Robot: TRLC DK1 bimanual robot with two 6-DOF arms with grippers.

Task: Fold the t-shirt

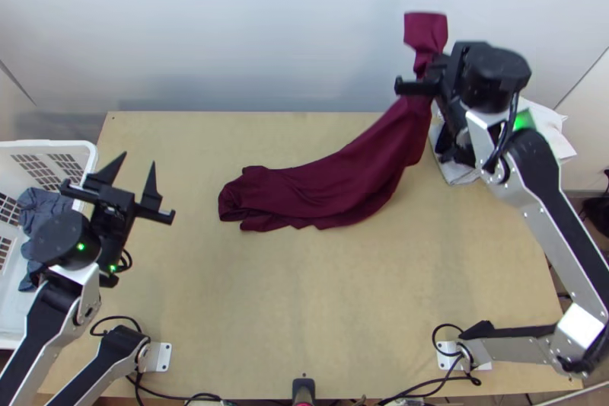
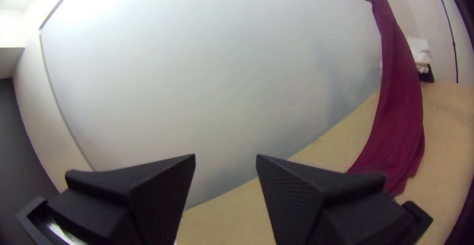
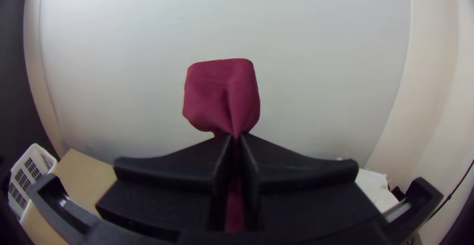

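The dark red t-shirt (image 1: 327, 185) hangs from the right gripper (image 1: 432, 71), raised over the table's back right, and slopes down to a bunched end left of the table's middle. In the right wrist view the right gripper (image 3: 236, 141) is shut on the cloth, a short flap of the shirt (image 3: 222, 94) standing beyond its fingertips. The left gripper (image 1: 133, 166) is open and holds nothing, above the table's left side, apart from the shirt. In the left wrist view the left gripper (image 2: 225, 158) has a wide gap, with the hanging shirt (image 2: 400, 102) farther off.
A white basket (image 1: 87, 148) with dark blue-grey cloth (image 1: 47, 208) stands at the table's left edge. White cloth (image 1: 552, 128) lies at the back right, partly behind the right arm. A pale wall rises behind the table (image 1: 304, 292).
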